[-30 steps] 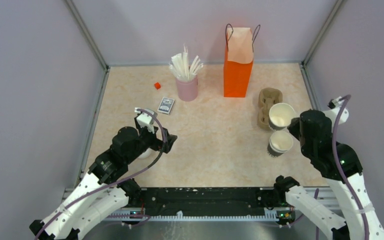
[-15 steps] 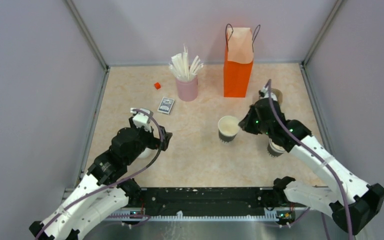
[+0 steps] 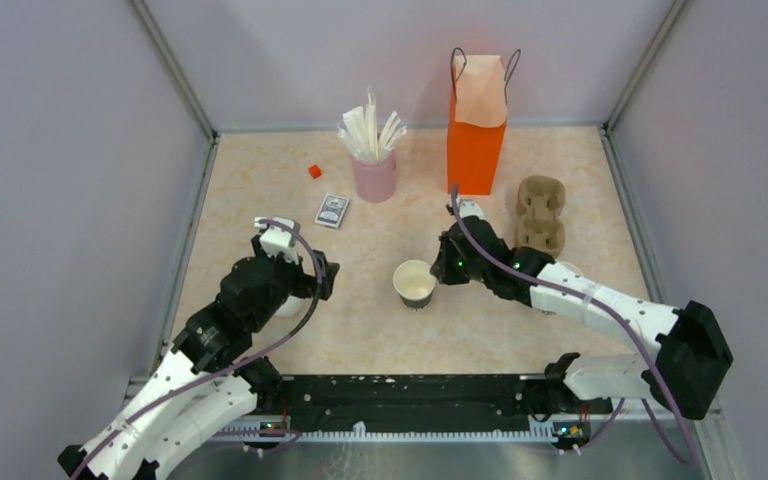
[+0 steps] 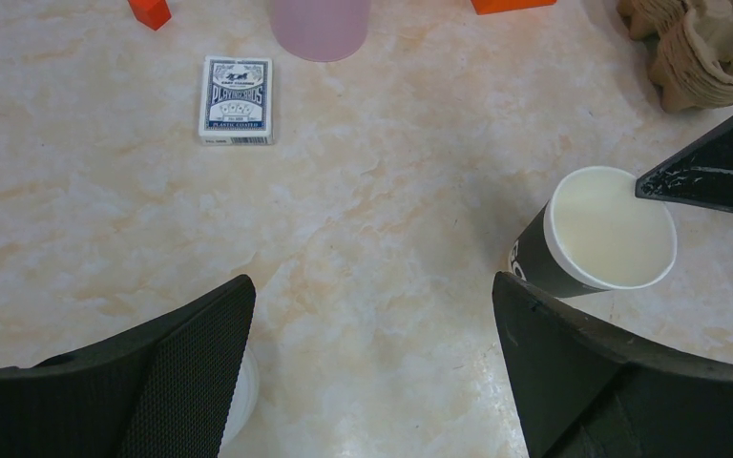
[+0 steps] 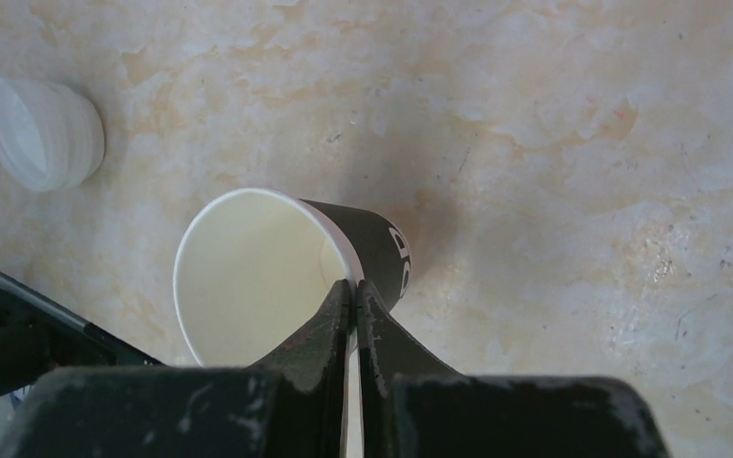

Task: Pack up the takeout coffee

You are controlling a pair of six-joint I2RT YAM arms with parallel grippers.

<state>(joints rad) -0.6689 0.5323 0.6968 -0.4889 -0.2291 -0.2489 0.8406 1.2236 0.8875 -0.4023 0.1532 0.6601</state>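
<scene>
The takeout coffee, a dark lidless cup (image 3: pixel 415 283) with a cream inside, stands at the table's middle, also seen in the left wrist view (image 4: pixel 611 229). My right gripper (image 5: pixel 355 286) is shut on that cup's rim (image 5: pixel 248 277), one finger inside and one outside. It reaches the cup from the right (image 3: pixel 447 268). My left gripper (image 4: pixel 372 286) hangs open over bare table, left of the cup. A loose white lid (image 4: pixel 239 396) lies partly under its left finger, and shows in the right wrist view (image 5: pixel 43 134).
An orange paper bag (image 3: pixel 476 130) stands open at the back. Left of it is a pink cup of straws (image 3: pixel 373 175), then a card deck (image 3: pixel 331 210) and a small red block (image 3: pixel 314 171). A brown cardboard cup carrier (image 3: pixel 541 213) lies right of the bag.
My right arm has carried the lidless cup from beside the carrier leftward to the table's middle, still gripping its rim. The left gripper has barely shifted and stays open.
</scene>
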